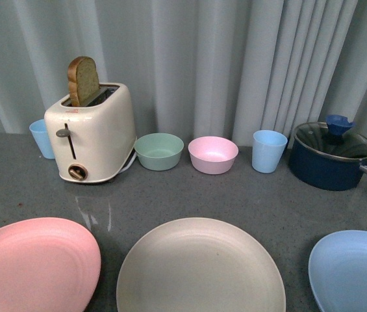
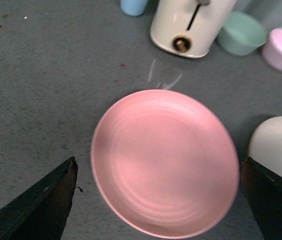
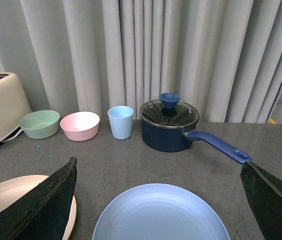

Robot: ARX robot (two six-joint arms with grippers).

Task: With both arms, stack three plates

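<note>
Lying unstacked: three plates rest side by side on the grey speckled counter (image 1: pixel 235 195), none on another
Left gripper (image 2: pixel 159 160): fingers (image 2: pixel 46 205) spread wide, holding nothing
Pink plate: the large, round, shallow matte pink plate (image 2: pixel 163 160) lies between the left fingers, its rim apart from both
Right gripper (image 3: pixel 159 161): fingers (image 3: pixel 41 205) also wide apart and empty
Blue plate: the round matte light blue plate (image 3: pixel 160 212) sits between the right fingers, closer to the wrist than the tips
Beige plate: the round matte beige plate (image 1: pixel 199 266) lies outside both spans, beside each gripper's inner finger
Handling: probably light, stiff and unbreakable, with a matte skin that should not slip much
Hold: pinch the thin raised rim at the edge nearest the fingers, since a flat plate may skate on the counter when nudged
</note>
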